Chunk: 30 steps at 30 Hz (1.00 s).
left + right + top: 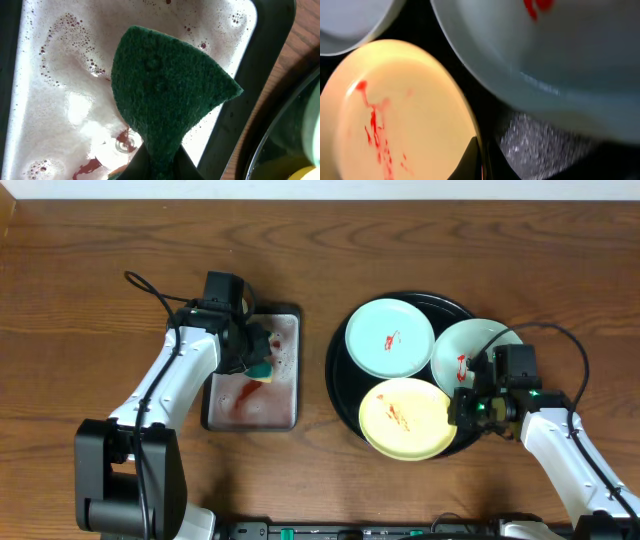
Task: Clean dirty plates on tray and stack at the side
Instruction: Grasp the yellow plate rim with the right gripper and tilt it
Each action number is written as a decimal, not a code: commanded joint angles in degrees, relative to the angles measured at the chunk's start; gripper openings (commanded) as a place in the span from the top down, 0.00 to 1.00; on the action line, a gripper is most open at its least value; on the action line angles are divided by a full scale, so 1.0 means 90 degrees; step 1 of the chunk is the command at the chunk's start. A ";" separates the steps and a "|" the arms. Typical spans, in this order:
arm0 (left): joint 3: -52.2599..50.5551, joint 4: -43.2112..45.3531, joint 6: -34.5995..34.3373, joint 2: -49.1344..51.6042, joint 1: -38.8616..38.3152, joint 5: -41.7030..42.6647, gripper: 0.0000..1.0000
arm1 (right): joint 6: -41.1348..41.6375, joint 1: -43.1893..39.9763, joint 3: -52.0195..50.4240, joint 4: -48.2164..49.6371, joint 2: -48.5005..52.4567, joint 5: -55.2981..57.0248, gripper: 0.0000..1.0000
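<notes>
The black round tray (pixel 338 375) holds three plates: a mint one (pixel 390 337) at the back left, a second mint one (pixel 468 348) at the right, and a yellow one (pixel 403 418) in front. All three carry red smears. My right gripper (pixel 458 408) (pixel 481 162) is shut on the yellow plate's (pixel 405 110) right rim, one finger above it and one below. The mint plate (pixel 570 60) overhangs close beside it. My left gripper (pixel 252 352) (pixel 160 162) is shut on a green sponge (pixel 167 85) over the silver tray.
The rectangular silver tray (pixel 290 395) (pixel 262 60) holds foamy water tinged red, left of the black tray (pixel 280 150). Brown wooden table runs all around, wide at the far left and back. Cables trail from both arms.
</notes>
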 commanded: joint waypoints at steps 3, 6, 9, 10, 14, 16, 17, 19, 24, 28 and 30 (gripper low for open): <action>-0.0022 0.0015 0.0155 -0.0002 0.0015 -0.0083 0.93 | 0.0005 0.0066 0.0000 0.0287 0.0029 0.0117 0.99; -0.0022 0.0017 0.0155 -0.0002 0.0015 -0.0083 0.93 | 0.0007 0.0066 0.0000 0.0180 0.0029 0.0112 0.99; -0.0022 0.0015 0.0155 -0.0002 0.0015 -0.0083 0.93 | 0.0000 0.0066 0.0000 -0.0063 0.0029 0.0097 0.99; -0.0022 0.0015 0.0155 -0.0002 0.0015 -0.0083 0.93 | -0.0073 0.0066 0.0000 -0.0136 0.0029 0.0058 0.99; -0.0022 0.0017 0.0155 -0.0002 0.0015 -0.0083 0.93 | -0.0809 0.0066 0.0000 -0.0600 0.0029 -0.0804 0.99; -0.0022 0.0017 0.0153 -0.0002 0.0015 -0.0083 0.93 | -0.0962 0.0066 0.0000 -0.0695 0.0029 -0.1049 0.99; -0.0022 0.0017 0.0153 -0.0002 0.0015 -0.0083 0.92 | -0.0964 0.0066 0.0000 -0.0692 0.0029 -0.1083 0.99; -0.0022 0.0019 0.0155 -0.0002 0.0015 -0.0085 0.93 | -0.1015 0.0066 0.0000 -0.0617 0.0029 -0.1083 0.99; -0.0022 0.0012 0.0155 -0.0002 0.0015 -0.0083 0.93 | -0.1049 0.0066 0.0000 -0.0204 0.0029 -0.1042 0.99; -0.0022 0.0017 0.0155 -0.0002 0.0015 -0.0085 0.93 | -0.0777 0.0066 0.0000 0.0233 0.0029 -0.0209 0.99; -0.0022 0.0019 0.0155 -0.0002 0.0015 -0.0083 0.93 | -0.0782 0.0066 0.0000 0.0296 0.0029 -0.0022 0.99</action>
